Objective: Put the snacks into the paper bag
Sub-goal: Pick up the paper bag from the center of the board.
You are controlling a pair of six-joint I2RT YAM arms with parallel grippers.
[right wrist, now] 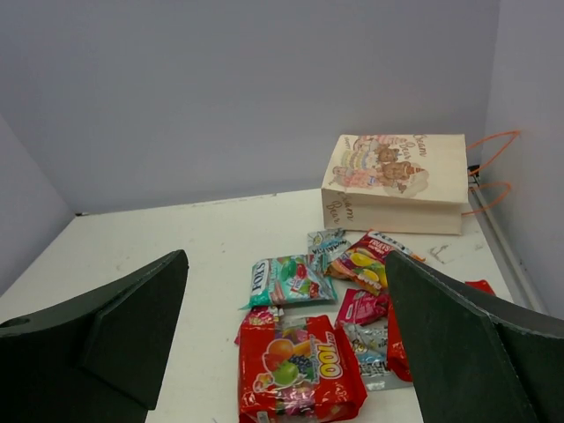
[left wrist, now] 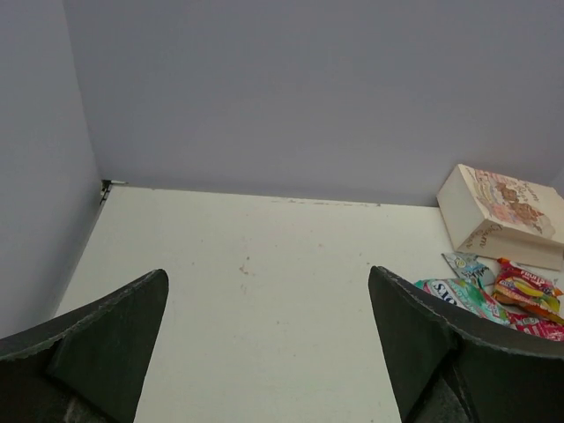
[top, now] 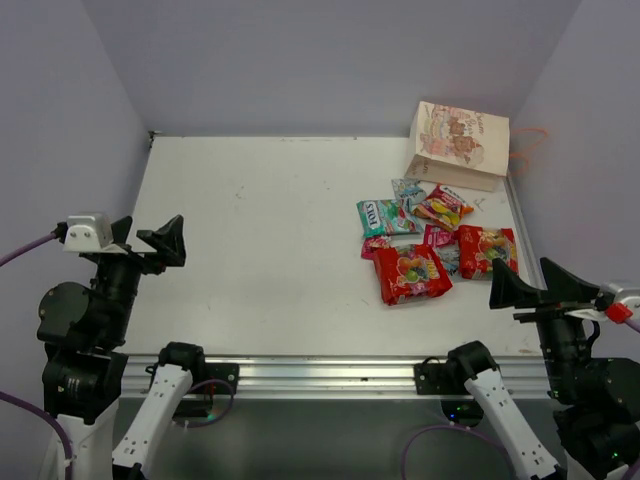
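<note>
**Bag on its side, far right; packets loose on desk; both grippers spread and empty**

The paper bag (top: 458,145) is lying on its side in the far right corner of the desk (top: 260,230). Its printed face is showing and its orange cord handles (right wrist: 495,137) are pointing toward the right wall. The inside is not showing in any view, so I cannot tell what it is holding.

The snacks (top: 430,240) are sitting outside the bag, bunched on the desk just in front of it.
- A large red packet (top: 412,273) is lying nearest the arms, with a second red packet (top: 487,250) beside it on the right.
- A teal-white packet (top: 383,217) is lying at the left of the bunch.
- A light blue packet (top: 408,190) and a multicoloured packet (top: 443,207) are lying closest to the bag.
- A magenta packet (top: 438,236) is sitting in the middle, partly tucked among the others.

The left gripper (top: 145,240) is hanging over the left side of the desk, well apart from the packets. Its fingers are spread wide, gripping and touching nothing.

The right gripper (top: 535,282) is hanging over the near right edge, near the second red packet. Its fingers are also spread wide, with nothing between them.
</note>
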